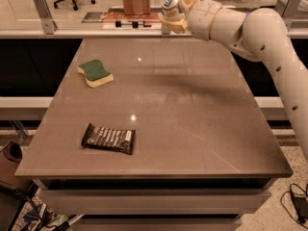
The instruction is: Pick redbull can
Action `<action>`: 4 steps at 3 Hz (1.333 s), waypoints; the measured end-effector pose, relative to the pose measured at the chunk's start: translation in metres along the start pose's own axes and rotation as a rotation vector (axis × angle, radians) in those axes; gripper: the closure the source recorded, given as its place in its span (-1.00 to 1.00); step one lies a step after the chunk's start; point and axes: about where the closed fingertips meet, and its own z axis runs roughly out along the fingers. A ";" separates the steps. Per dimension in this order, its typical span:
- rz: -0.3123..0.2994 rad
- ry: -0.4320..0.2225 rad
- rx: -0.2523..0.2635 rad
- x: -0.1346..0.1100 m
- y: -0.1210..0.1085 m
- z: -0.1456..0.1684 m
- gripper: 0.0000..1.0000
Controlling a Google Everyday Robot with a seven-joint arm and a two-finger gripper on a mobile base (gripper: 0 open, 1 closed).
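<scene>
Above the far edge, at twelve o'clock, the redbull can [169, 0] sits tilted in my gripper [173, 12], jaws clamped on its body so it hangs clear of the table [202, 129]. Green sponge [95, 72] lies at ten o'clock, dark snack bar [109, 138] at seven.

One cam, high, looks down table [192, 129], pincer [174, 14] clasping redbull can [169, 1], far end

cream pincer [173, 12], above the far edge of the grey-brown tabletop [192, 109], grips the silver, perhaps blue-marked redbull can [169, 0]; green-yellow sponge [95, 72]; dark wrapper [108, 138].
</scene>
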 end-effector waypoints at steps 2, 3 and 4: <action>-0.075 -0.012 -0.005 -0.006 0.003 0.005 1.00; -0.132 -0.002 0.003 -0.008 0.005 0.006 1.00; -0.264 0.009 0.011 -0.014 0.004 0.001 1.00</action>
